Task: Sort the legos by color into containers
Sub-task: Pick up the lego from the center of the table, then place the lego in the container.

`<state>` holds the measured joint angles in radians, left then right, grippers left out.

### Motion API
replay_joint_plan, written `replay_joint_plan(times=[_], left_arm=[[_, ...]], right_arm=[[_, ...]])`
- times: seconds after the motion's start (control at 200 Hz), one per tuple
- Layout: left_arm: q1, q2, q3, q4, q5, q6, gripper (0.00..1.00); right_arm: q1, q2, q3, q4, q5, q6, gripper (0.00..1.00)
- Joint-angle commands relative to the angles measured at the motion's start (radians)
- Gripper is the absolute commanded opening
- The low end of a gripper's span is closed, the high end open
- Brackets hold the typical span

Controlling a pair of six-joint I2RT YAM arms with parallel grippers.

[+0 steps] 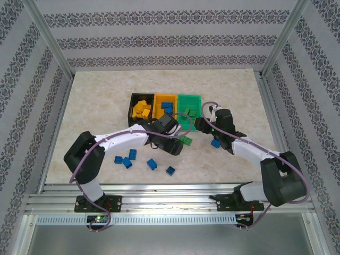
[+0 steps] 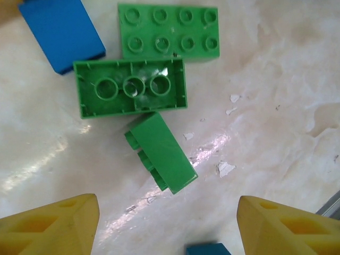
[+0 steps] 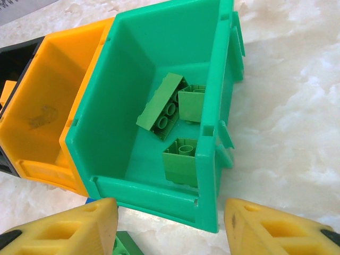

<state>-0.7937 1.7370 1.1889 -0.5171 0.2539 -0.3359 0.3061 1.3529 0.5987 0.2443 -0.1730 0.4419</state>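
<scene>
Three joined bins stand mid-table: the black bin (image 1: 133, 101) holds yellow bricks (image 1: 141, 110), the orange bin (image 1: 163, 98) holds blue bricks (image 1: 168, 107), and the green bin (image 3: 212, 79) holds three green bricks (image 3: 162, 109). My left gripper (image 2: 167, 228) hangs open just in front of three loose green bricks: one studs-up (image 2: 169, 31), one upside down (image 2: 130, 87), one on its side (image 2: 162, 151). My right gripper (image 3: 170, 226) is open and empty at the green bin's near wall. Several blue bricks (image 1: 152, 164) lie scattered on the table.
In the left wrist view a blue brick (image 2: 62, 32) lies beside the green ones and another blue brick (image 2: 208, 248) sits under the jaws. One blue brick (image 1: 215, 143) rests under my right arm. Patterned walls and metal posts (image 1: 50, 42) fence the table.
</scene>
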Motion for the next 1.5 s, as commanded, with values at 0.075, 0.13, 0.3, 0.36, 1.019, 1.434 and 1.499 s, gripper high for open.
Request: replay_joint_plan(times=[0.075, 0.13, 0.3, 0.36, 1.019, 1.434, 1.499], left_arm=[[-0.021, 0.064, -0.006, 0.073, 0.015, -0.067, 0.65], [-0.027, 0.09, 0.007, 0.074, 0.014, -0.069, 0.64], [-0.03, 0.166, 0.058, 0.04, 0.001, -0.054, 0.52], [-0.03, 0.171, 0.065, 0.031, -0.003, -0.046, 0.39], [0.061, 0.231, 0.512, -0.119, -0.111, 0.072, 0.29], [0.091, 0.316, 0.675, -0.208, -0.128, 0.104, 0.68], [0.094, 0.232, 0.539, -0.137, -0.135, 0.086, 0.68]], right_arm=[[0.018, 0.009, -0.002, 0.027, 0.007, -0.011, 0.56], [0.016, 0.009, -0.002, 0.027, 0.007, -0.011, 0.56], [0.018, 0.008, -0.002, 0.028, 0.006, -0.011, 0.56], [0.019, 0.007, -0.002, 0.027, 0.006, -0.011, 0.56], [0.012, 0.002, -0.005, 0.03, 0.008, -0.004, 0.56], [0.052, 0.013, -0.008, 0.038, -0.006, -0.004, 0.55], [0.08, 0.022, -0.005, 0.025, -0.005, -0.005, 0.55]])
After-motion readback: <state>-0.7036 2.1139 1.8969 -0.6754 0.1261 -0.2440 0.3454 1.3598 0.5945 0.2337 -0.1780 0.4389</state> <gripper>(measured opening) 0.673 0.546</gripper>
